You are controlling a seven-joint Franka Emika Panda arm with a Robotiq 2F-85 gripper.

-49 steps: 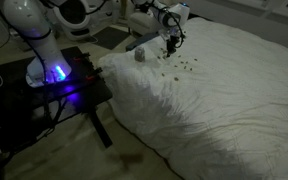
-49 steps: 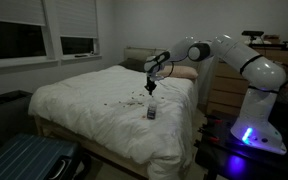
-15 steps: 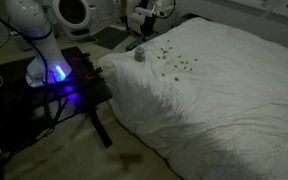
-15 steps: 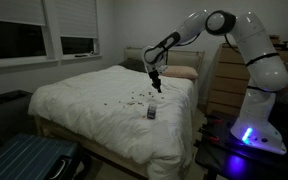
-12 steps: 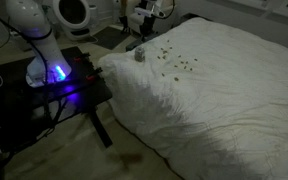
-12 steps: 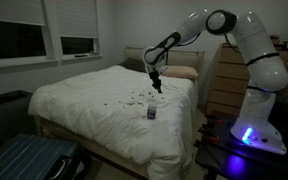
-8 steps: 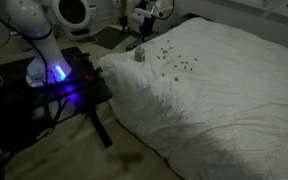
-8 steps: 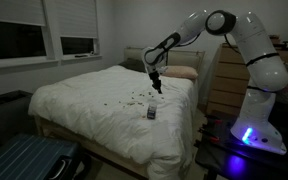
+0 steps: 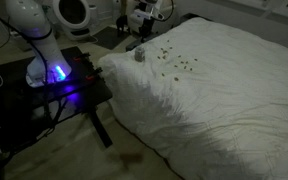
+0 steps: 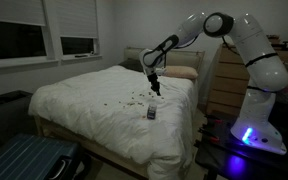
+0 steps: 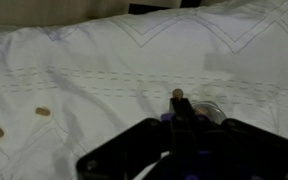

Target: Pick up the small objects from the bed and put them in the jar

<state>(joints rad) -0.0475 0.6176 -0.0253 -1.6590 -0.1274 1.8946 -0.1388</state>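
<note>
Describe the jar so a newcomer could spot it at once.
Find the big white bed. Near its edge on the robot's side sits the jar, small, upright and clear. Unlike the tiny dark bits scattered beside it, it is a rounded container.

Most of the bed (image 10: 84, 110) is wide open, honestly; only the jar (image 10: 151, 113) near its edge and scattered small objects (image 9: 172, 62) sit near the tool (image 10: 155, 90).
</note>
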